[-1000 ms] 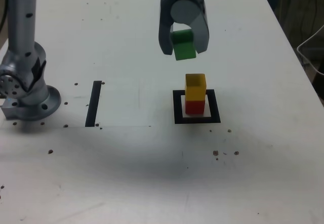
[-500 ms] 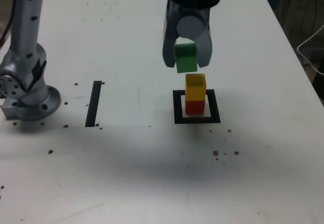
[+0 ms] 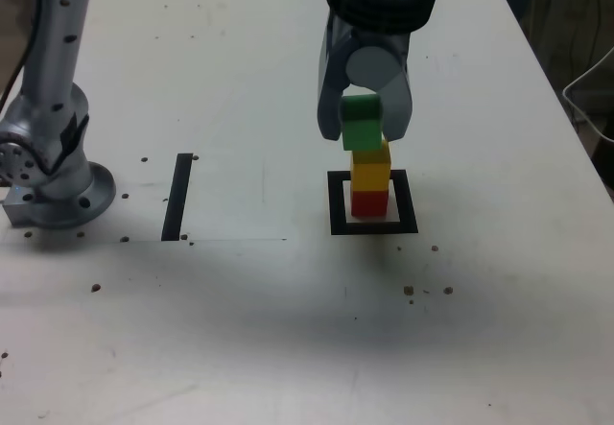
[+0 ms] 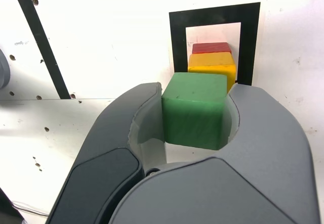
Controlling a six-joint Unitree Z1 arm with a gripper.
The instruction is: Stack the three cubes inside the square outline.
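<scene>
My claw (image 3: 362,123) grips a matte green cube (image 3: 362,124); yellow cube (image 3: 370,171) sits on glossy red cube (image 3: 368,203). No readable writing.

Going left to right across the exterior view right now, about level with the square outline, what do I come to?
Robot arm's round base, black strip, black square outline with the red cube inside its frame, then a white cable at the far right.
</scene>
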